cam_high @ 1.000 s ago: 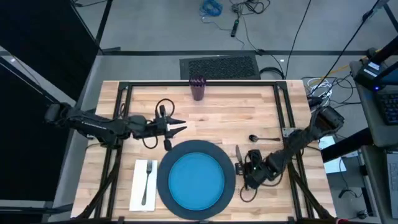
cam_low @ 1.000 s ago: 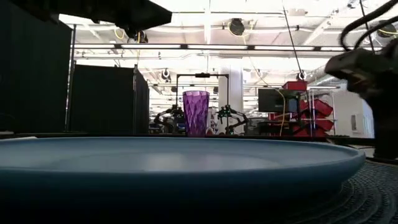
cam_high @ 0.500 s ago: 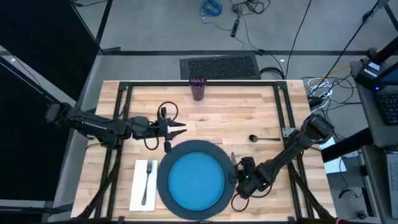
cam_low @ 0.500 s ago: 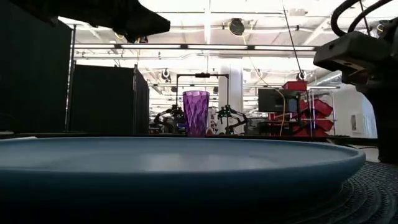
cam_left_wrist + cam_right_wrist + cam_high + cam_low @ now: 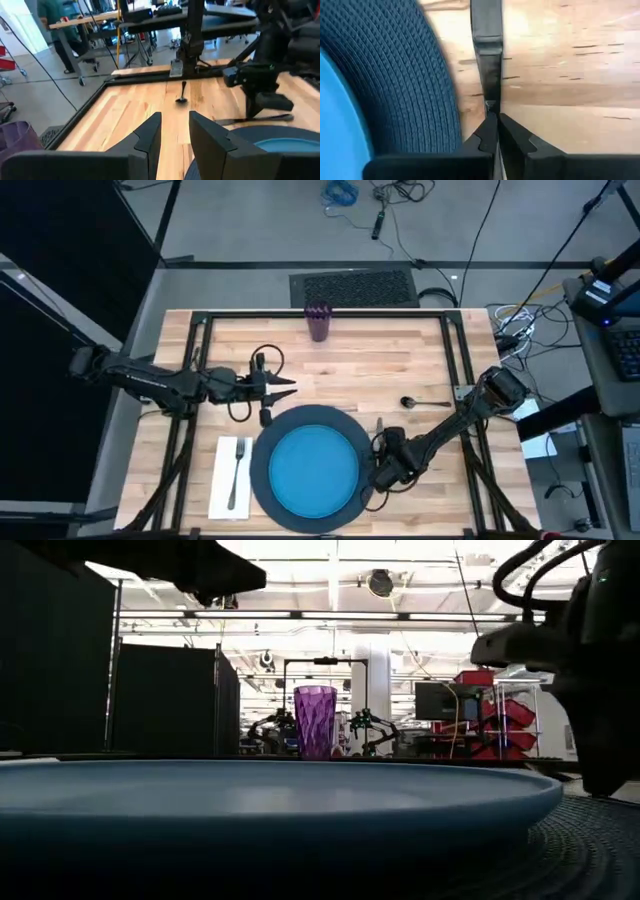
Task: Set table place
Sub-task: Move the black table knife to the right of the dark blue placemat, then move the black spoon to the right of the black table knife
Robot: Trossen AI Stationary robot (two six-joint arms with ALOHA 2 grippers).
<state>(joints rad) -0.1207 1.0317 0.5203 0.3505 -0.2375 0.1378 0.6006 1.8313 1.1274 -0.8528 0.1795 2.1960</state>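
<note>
On the table [image 5: 350,370], a blue plate [image 5: 315,470] sits on a dark grey woven charger [image 5: 272,430]. A fork [image 5: 238,468] lies on a white napkin [image 5: 225,480] to its left. The purple cup [image 5: 318,320] stands at the far edge, and a spoon [image 5: 425,402] lies at the right. My right gripper [image 5: 383,468] is at the charger's right rim, shut on the knife [image 5: 487,60]. My left gripper [image 5: 285,387] hovers open beyond the charger's far left rim, holding nothing. My right gripper pinches the knife between its two fingertips [image 5: 512,132], which come slanting down from above. The knife [image 5: 260,119] lies level and low over the wood, alongside the charger's rim [image 5: 420,75]. Whether it touches the table I cannot tell. The fingers hide the held part.
A black metal frame [image 5: 200,330] runs along the table's edges. Bare wood lies between the cup and the charger and around the spoon. Beyond the table are cables, desks and a person [image 5: 55,20] far off.
My right gripper has carried the knife toward the table's left and near edges, up against the charger's right rim. My left gripper has kept nearly still and stays open.
</note>
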